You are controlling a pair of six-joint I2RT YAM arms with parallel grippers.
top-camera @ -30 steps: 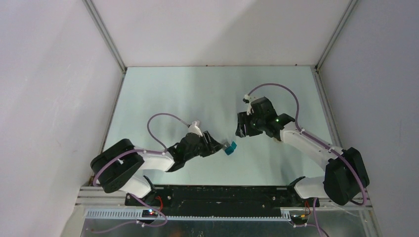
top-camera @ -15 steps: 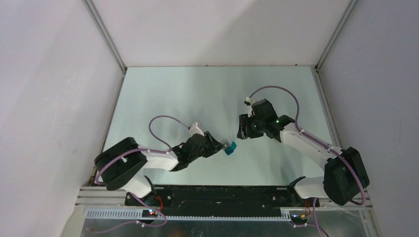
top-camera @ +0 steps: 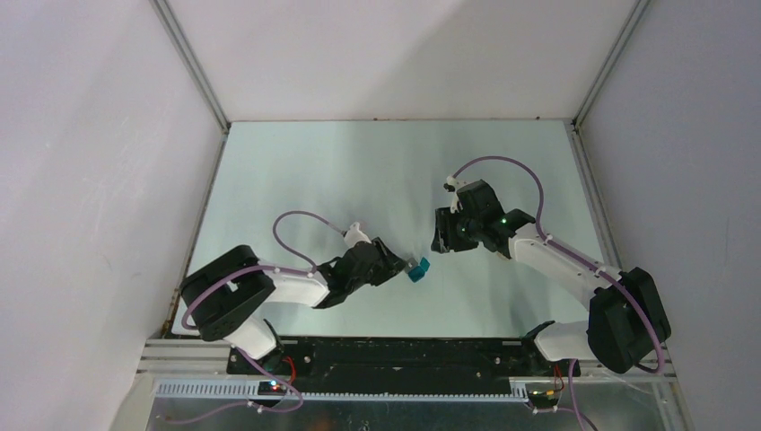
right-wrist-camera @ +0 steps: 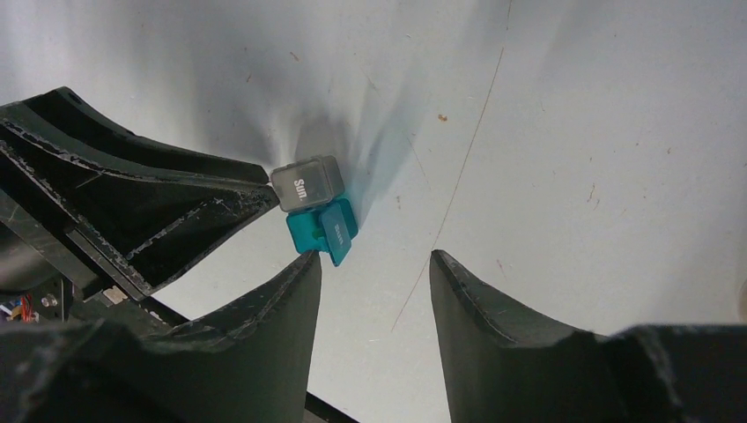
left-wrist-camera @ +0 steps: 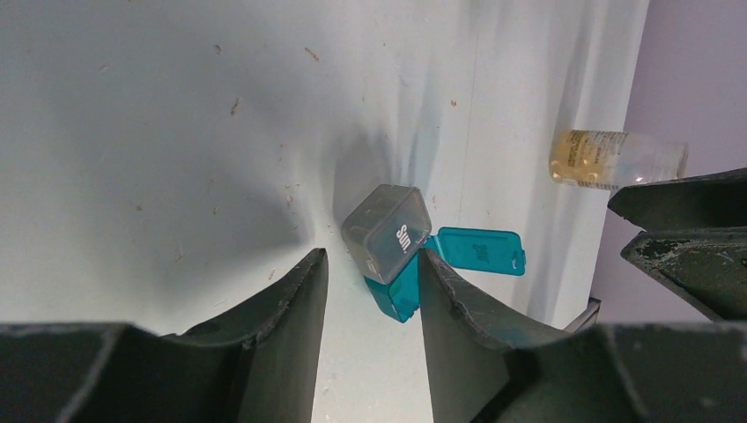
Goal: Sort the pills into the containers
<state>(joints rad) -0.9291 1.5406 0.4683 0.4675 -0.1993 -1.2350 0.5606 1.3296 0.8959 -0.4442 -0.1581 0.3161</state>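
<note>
containers [left-wrist-camera: 388, 233]: one grey, one teal, touching.

We're only making out one word here: "Sun", in white on the grey case [left-wrist-camera: 388, 233]. The teal lid [left-wrist-camera: 480, 250] beside it is carrying small print we're not managing to read.
</note>
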